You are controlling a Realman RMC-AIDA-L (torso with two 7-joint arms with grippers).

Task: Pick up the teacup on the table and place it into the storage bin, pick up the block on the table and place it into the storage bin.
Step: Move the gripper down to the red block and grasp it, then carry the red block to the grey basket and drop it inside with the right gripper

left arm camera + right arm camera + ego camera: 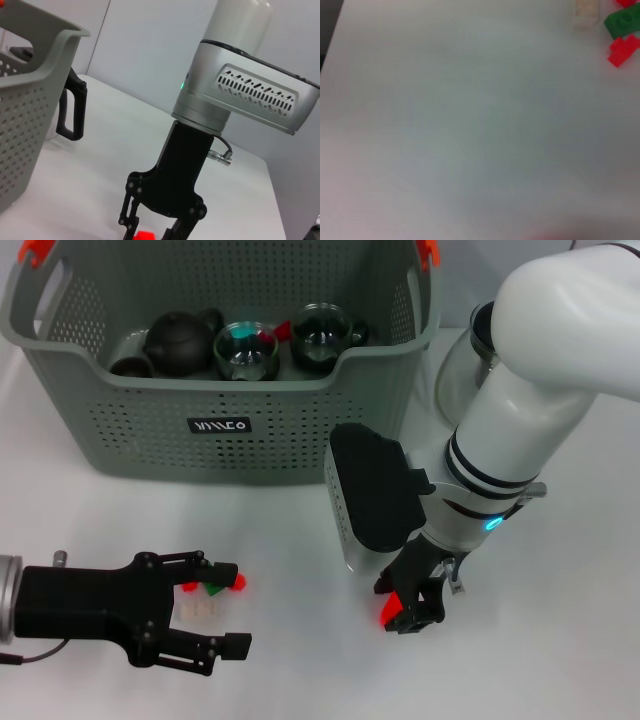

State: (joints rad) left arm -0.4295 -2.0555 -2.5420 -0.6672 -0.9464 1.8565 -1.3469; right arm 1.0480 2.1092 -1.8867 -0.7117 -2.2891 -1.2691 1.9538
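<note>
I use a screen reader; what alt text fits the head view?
The right gripper is closing around a red block low over the white table. The left gripper is open beside small blocks, before the storage bin holding teaware.

One grey-green perforated storage bin [150, 430] stands on a white table [300, 660]. Inside it are one dark teapot [180, 338] and two glass teacups [247, 350], plus one small dark cup [131, 365] at the near left corner. On the table lie four small blocks: two red ones [236, 581] near the left gripper [232, 612], one green [214, 590], one pale [198, 609]. A fifth, red block [391, 612] sits between the right gripper's fingers. Two robot arms show.
</note>
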